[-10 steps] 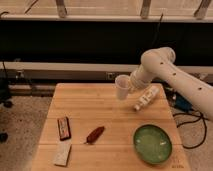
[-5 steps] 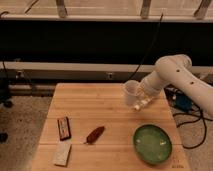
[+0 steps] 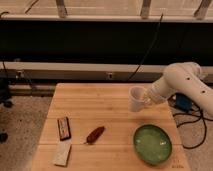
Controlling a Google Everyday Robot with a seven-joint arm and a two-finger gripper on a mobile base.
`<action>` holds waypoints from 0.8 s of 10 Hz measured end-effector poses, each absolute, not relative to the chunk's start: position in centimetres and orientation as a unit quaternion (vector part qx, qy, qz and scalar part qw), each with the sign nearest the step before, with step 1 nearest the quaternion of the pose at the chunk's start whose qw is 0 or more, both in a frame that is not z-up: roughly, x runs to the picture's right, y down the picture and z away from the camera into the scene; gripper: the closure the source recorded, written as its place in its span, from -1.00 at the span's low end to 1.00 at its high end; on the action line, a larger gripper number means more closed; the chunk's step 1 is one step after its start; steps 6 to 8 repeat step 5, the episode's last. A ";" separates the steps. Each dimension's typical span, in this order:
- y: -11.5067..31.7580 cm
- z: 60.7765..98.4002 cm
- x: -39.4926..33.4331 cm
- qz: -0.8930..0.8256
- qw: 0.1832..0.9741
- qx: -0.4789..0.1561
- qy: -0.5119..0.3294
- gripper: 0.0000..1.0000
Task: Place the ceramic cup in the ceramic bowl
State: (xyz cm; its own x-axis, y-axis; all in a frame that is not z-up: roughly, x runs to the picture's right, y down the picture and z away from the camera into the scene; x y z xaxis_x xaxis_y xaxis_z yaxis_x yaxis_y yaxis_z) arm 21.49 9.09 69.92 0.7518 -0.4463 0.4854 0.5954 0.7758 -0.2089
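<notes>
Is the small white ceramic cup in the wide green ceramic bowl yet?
Out: gripper holds the white cup over the wooden table, short of the green bowl.

Cup point(image 3: 136, 98): white, smooth glazed ceramic look, held at the gripper point(image 3: 146, 99).
Bowl point(image 3: 152, 144): green, glossy, slightly mottled inside; below the gripper.
Table point(image 3: 95, 105): pale wood, matt, planked grain; beneath and left of the gripper.
Arm point(image 3: 185, 82): white, smooth plastic-looking shell, behind the gripper.
</notes>
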 end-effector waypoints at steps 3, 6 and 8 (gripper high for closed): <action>9.7 69.6 22.5 -0.275 0.920 -0.184 -0.209 1.00; 11.1 69.4 23.1 -0.267 0.921 -0.187 -0.211 1.00; 11.1 69.4 23.1 -0.267 0.921 -0.187 -0.211 1.00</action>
